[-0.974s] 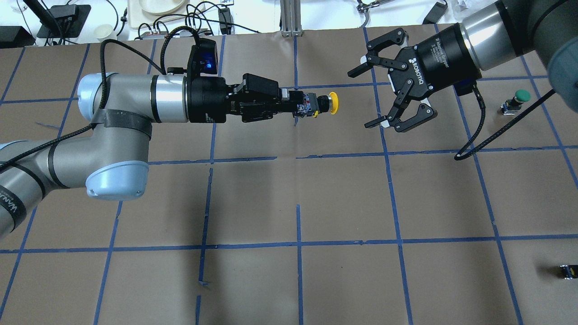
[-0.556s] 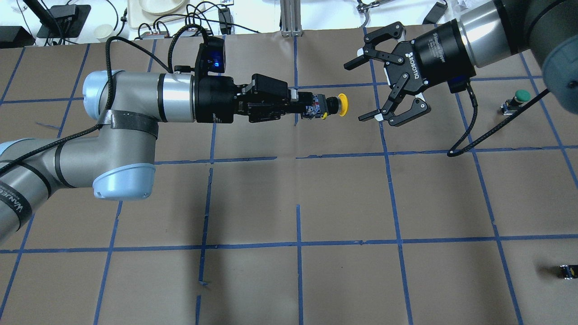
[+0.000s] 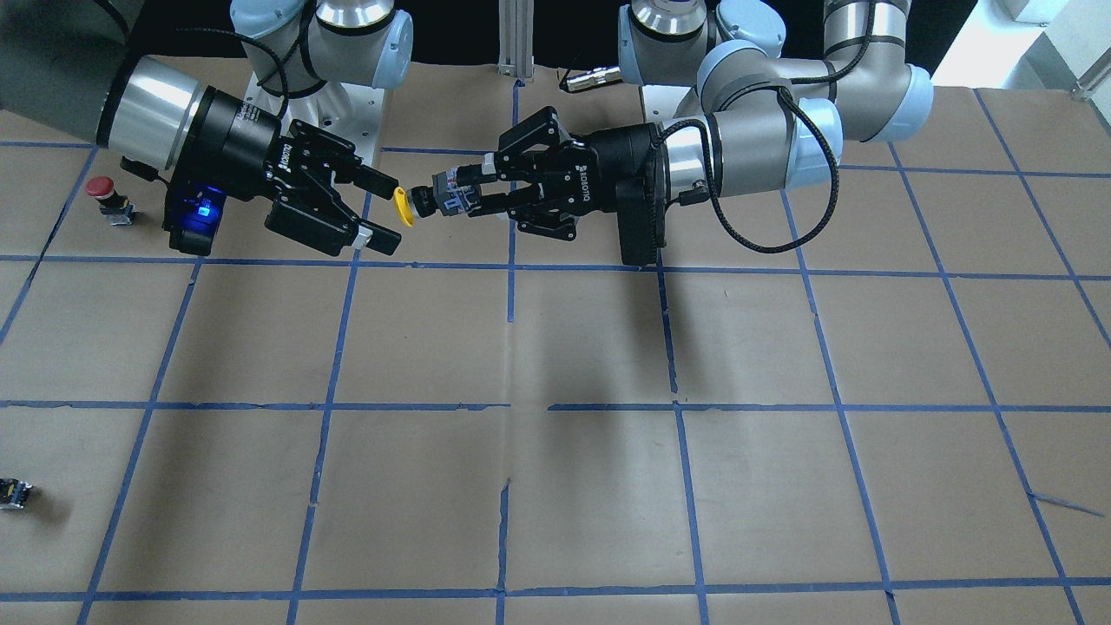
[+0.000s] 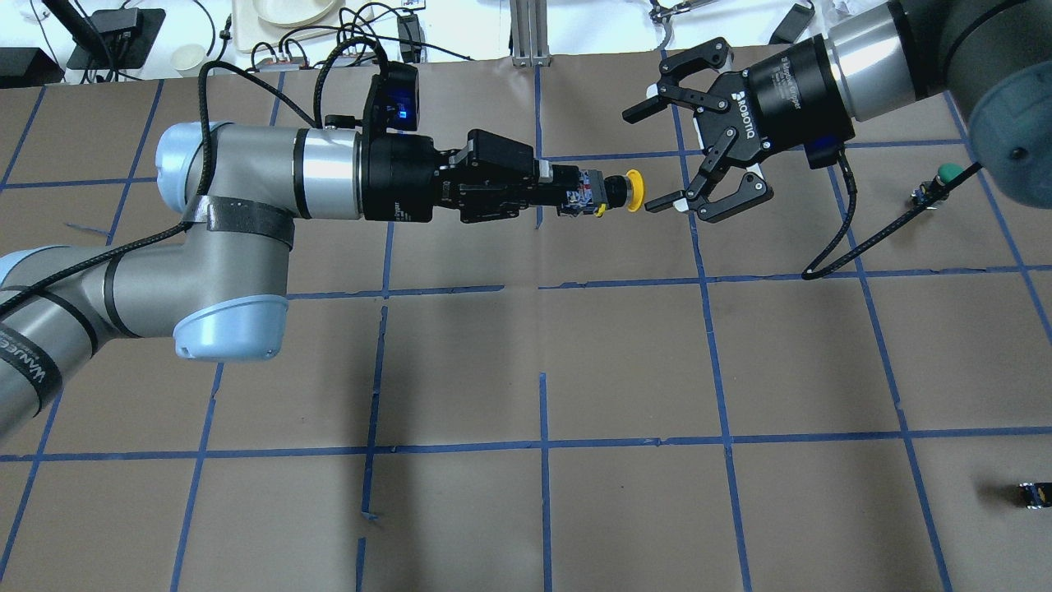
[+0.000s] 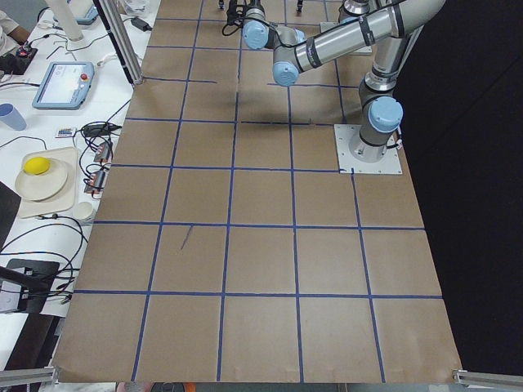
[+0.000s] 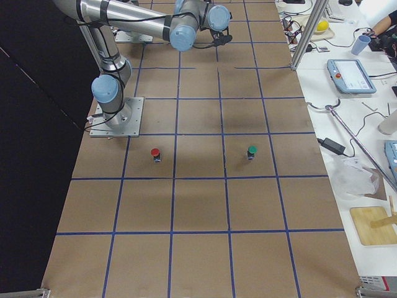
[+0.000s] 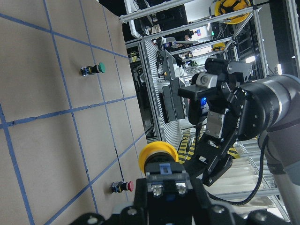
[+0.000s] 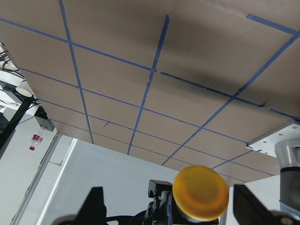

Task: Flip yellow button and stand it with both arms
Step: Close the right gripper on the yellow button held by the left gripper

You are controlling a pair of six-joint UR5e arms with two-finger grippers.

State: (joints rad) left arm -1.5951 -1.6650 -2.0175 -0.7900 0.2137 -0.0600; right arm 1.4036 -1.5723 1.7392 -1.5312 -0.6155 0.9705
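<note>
Clamping the yellow button (image 4: 618, 191) by its body in mid-air, the left gripper (image 4: 575, 197) is presenting the cap to the right gripper (image 4: 647, 160), jaws gaping wide just beside it. I reckon the handover is beginning, calling for a centred closing on the cap.

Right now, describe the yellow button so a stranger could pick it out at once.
Over the blue-gridded brown table, the left gripper holds the yellow button in the air, cap toward the open right gripper. It has the only yellow cap and is off the table; the green button and red button stand on it.
</note>
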